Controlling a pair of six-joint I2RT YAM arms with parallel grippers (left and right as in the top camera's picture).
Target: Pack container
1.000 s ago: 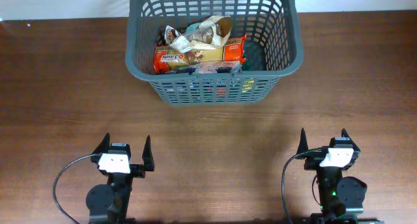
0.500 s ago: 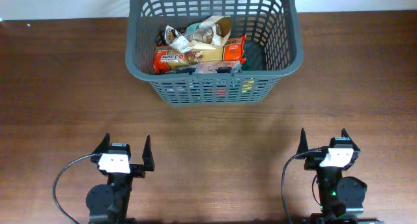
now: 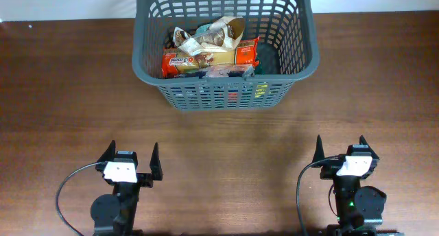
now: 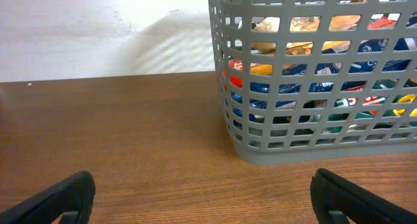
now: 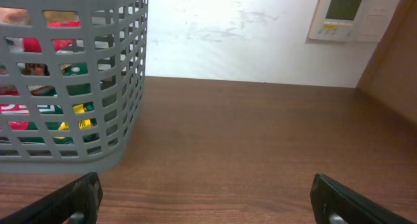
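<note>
- Black fingertips [image 4: 58,196] frame the bottom corners of both wrist views, set wide apart with nothing between them: the jaws of the left arm [image 3: 123,171] and of the right arm [image 3: 353,166] are spread and empty.
- Both arms sit at the near edge of the tabletop [image 3: 68,92], well apart from each other, jaws pointing towards the far side.
- Across bare wood, the container [image 3: 219,95] stands upright at the far middle of the tabletop, between the two arms' lines of sight.
- Inside lie an orange packet [image 3: 209,57] and a pale crinkled bag [image 3: 214,31], with more wrappers showing through the slots.
- The container looks stiff and light but far too wide for one pair of jaws to span; I would pinch the rim or a lattice wall, where the slots give purchase.
- The packets are probably light, soft and slippery, and loose enough to shift if the container tilts.
</note>
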